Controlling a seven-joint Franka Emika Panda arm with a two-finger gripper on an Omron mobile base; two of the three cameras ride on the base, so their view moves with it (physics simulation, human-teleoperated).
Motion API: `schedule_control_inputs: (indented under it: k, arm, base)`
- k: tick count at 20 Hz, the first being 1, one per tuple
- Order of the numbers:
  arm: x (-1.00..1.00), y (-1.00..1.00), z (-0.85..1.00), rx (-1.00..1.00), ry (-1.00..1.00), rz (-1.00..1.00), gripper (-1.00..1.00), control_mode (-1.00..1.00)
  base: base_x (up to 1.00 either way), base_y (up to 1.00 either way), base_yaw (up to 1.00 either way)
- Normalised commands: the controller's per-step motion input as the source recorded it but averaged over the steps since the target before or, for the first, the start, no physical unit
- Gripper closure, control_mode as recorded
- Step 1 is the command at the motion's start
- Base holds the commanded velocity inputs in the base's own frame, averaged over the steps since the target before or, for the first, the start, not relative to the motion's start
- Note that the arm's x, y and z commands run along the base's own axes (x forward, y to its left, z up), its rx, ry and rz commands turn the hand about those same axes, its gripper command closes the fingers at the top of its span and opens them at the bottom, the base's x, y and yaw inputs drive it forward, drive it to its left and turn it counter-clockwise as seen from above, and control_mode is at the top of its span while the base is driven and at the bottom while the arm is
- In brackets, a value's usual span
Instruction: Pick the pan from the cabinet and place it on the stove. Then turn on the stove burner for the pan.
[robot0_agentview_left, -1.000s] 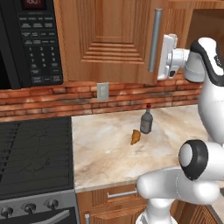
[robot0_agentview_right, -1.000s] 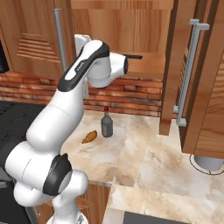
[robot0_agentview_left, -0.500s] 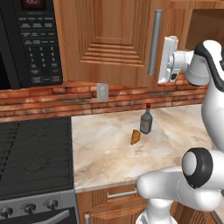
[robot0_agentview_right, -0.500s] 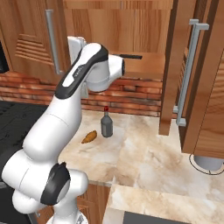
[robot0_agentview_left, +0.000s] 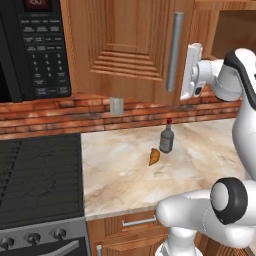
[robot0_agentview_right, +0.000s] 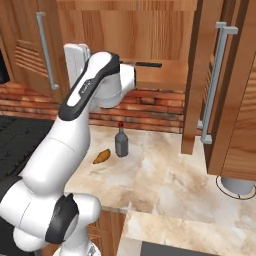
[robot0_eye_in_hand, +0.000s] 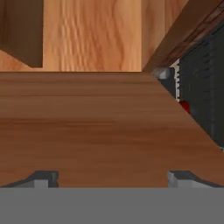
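Note:
The cabinet (robot0_agentview_right: 160, 30) stands open, and the pan's thin dark handle (robot0_agentview_right: 146, 64) pokes out at shelf level from behind my arm; the pan's body is hidden. My gripper (robot0_agentview_right: 76, 59) is raised beside the cabinet's left door (robot0_agentview_left: 125, 45), just right of its silver bar handle (robot0_agentview_left: 175, 50). In the hand view the gripper (robot0_eye_in_hand: 113, 179) is open with nothing between its fingertips (robot0_eye_in_hand: 43, 177), and the door's wood face is close in front. The stove (robot0_agentview_left: 40, 175) lies at the lower left, with knobs (robot0_agentview_left: 32, 239) along its steel front.
A dark bottle with a red cap (robot0_agentview_left: 166, 137) and a small brown pastry (robot0_agentview_left: 154, 156) sit on the marble counter (robot0_agentview_left: 125, 180). A black microwave (robot0_agentview_left: 30, 45) hangs above the stove. The right cabinet door (robot0_agentview_right: 197, 75) stands swung out. A round grey object (robot0_agentview_right: 237, 186) sits at the far right.
In the right base view my hand and the left door's bar handle have both shifted left, so the door has swung. The bottle and pastry have stayed put.

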Motion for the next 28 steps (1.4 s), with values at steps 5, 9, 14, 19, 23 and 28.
schedule_control_inputs:
  k: [5,9,14,19,23,28]
  arm:
    - [-0.54,0.61,0.00,0.00,0.00,0.07,-1.00,-1.00]
    - [-0.53,0.67,0.00,0.00,0.00,0.05,-1.00,-1.00]
    - [-0.48,0.71,0.00,0.00,0.00,0.03,-1.00,-1.00]
    - [-0.45,0.70,0.00,0.00,0.00,0.02,-1.00,-1.00]
    - [-0.39,0.68,0.00,0.00,0.00,0.01,-1.00,-1.00]
    - [-0.28,0.66,0.00,0.00,0.00,0.00,-1.00,-1.00]
  base:
    - [0.00,0.00,0.00]
    - [0.00,0.00,0.00]
    - [0.00,0.00,0.00]
    - [0.00,0.00,0.00]
    - [0.00,0.00,0.00]
    - [0.00,0.00,0.00]
